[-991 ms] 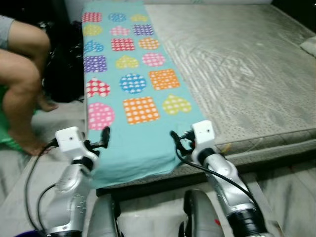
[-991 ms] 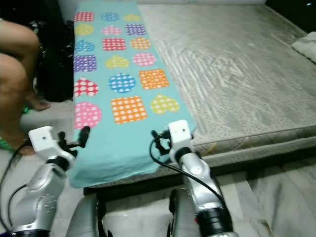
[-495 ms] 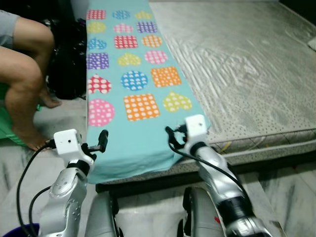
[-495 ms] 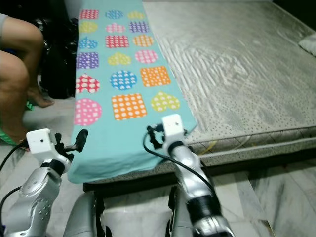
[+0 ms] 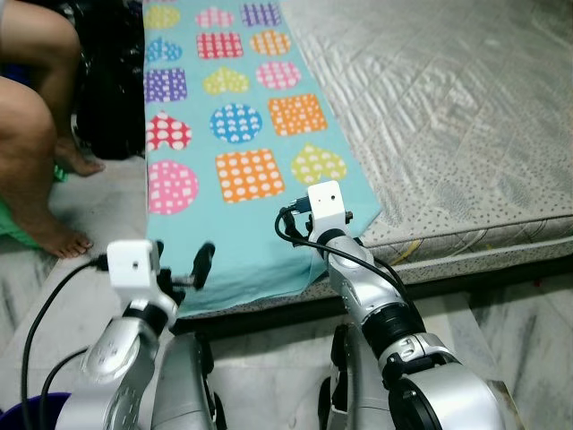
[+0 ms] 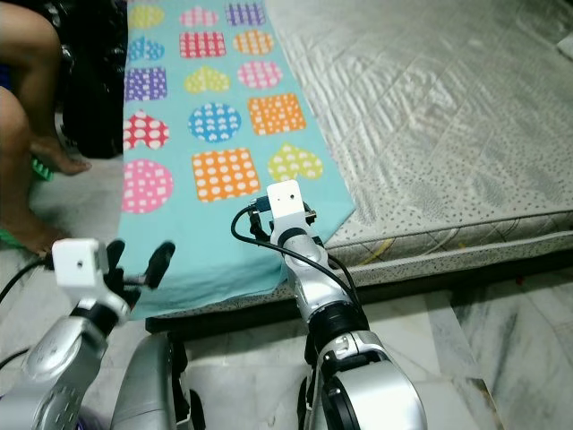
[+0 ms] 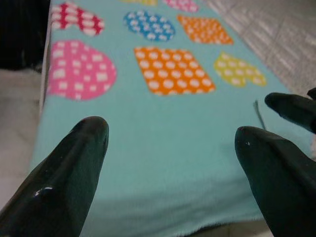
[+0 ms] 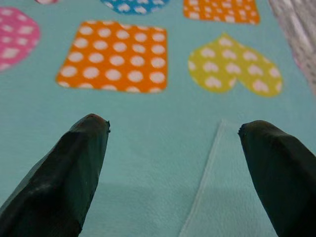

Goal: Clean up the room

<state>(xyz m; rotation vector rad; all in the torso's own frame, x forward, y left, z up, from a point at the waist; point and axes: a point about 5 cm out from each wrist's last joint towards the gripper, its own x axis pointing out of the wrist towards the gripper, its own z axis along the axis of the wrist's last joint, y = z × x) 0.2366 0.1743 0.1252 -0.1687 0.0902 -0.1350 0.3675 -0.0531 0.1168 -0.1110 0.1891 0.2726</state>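
**Both grippers at the near end of the patterned blanket**

Left eye view: a bare grey mattress [image 5: 448, 116] fills most of the scene, sitting on a dark frame over a pale marble floor [image 5: 528, 313]. Along its left side lies a long turquoise blanket [image 5: 233, 179] printed with dotted hearts, circles and squares; its near end hangs a little over the mattress edge. At the blanket's near right corner a fold of cloth is turned back, seen in the right wrist view as a pale seam between the fingers.

A person's bare legs [image 5: 36, 134] stand on the floor to the left, beside a black bag [image 5: 107, 98].

Right gripper [image 8: 173, 163] is over the blanket's near right part, fingers spread wide, with nothing between them but cloth below. Left gripper [image 7: 170, 163] is at the blanket's near left edge, fingers likewise spread wide and holding nothing; whether either touches the cloth cannot be told.
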